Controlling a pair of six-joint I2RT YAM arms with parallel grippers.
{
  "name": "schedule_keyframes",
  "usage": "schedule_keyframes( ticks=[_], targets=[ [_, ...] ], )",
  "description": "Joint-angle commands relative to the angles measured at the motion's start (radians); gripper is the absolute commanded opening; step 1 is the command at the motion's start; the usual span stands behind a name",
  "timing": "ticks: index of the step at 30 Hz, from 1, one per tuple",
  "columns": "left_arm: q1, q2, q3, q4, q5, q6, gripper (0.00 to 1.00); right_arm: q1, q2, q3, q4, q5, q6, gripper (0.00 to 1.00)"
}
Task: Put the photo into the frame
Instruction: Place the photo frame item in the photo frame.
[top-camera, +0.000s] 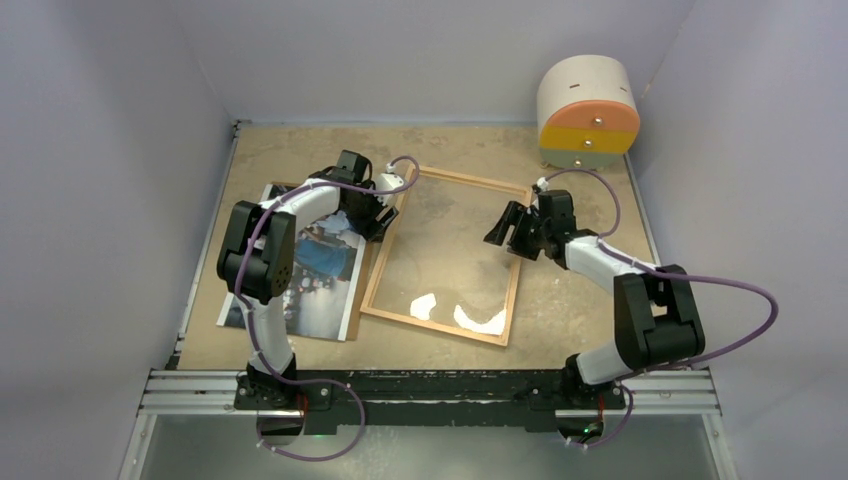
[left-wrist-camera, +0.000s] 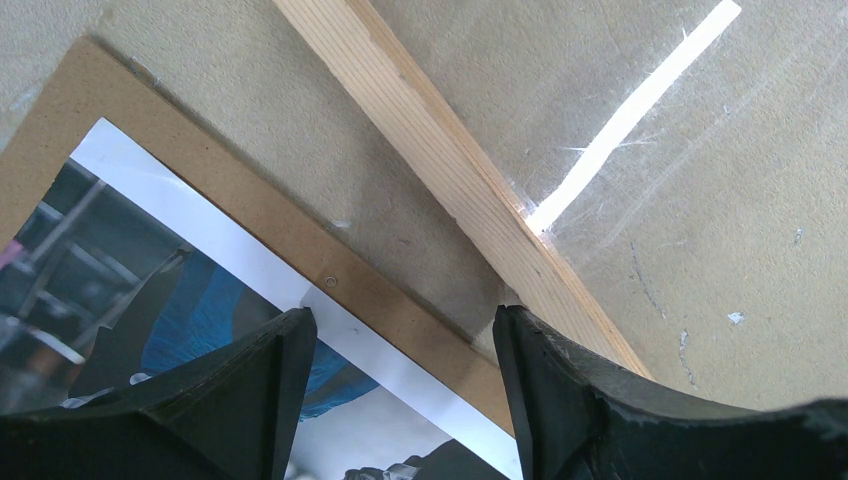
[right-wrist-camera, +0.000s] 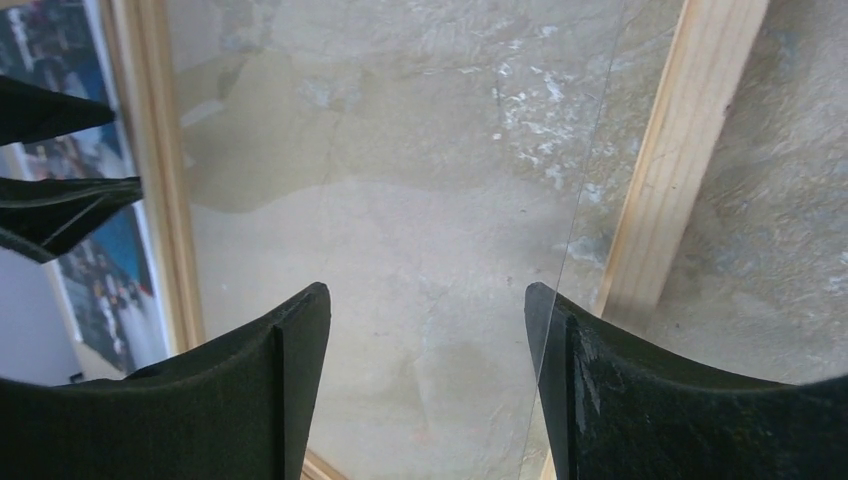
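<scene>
Left gripper (top-camera: 375, 215): jaws wide apart with nothing between them, hanging low over the gap where the photo's right edge meets the frame's left rail.
Left wrist view: one finger (left-wrist-camera: 240, 400) over the photo (left-wrist-camera: 60, 250), the other over the rail of the frame (left-wrist-camera: 440, 160).
Right gripper (top-camera: 505, 232): jaws wide apart and holding nothing, poised above the right part of the frame, just inside its right rail.
Photo (top-camera: 320, 265): lies face up on a brown backing panel (top-camera: 362, 290), on the left of the bench (top-camera: 290, 150) and outside the frame; the left arm crosses above it.
Backing panel: flat on the bench, its brown border (left-wrist-camera: 230, 190) showing past the photo's white edge, just beside the frame.
Frame (top-camera: 445, 330): lies flat mid-bench, turned slightly askew, with nothing but the bench surface showing through it.
Pane (top-camera: 450, 240): clear, inside the frame, with bright glare near the near rail.
Round container (top-camera: 588, 110): white, orange and yellow, at the far right corner, well apart from the frame.
</scene>
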Motion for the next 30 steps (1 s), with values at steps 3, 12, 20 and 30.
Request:
schedule_keyframes(
  ticks=[3, 12, 20, 30],
  targets=[
    [0.002, 0.007, 0.011, -0.060, 0.042, -0.011, 0.70, 0.033, 0.010, 0.069, -0.118, 0.154, -0.062, 0.78],
    [0.002, 0.009, 0.014, -0.060, 0.036, -0.011, 0.70, 0.039, -0.022, 0.123, -0.227, 0.286, -0.115, 0.94],
    [0.002, 0.000, 0.011, -0.060, 0.030, -0.007, 0.70, 0.038, -0.007, 0.166, -0.263, 0.245, -0.111, 0.95],
    [0.000, -0.006, 0.008, -0.056, 0.031, -0.007, 0.70, 0.036, 0.063, 0.212, -0.235, 0.227, -0.099, 0.90]
  ],
)
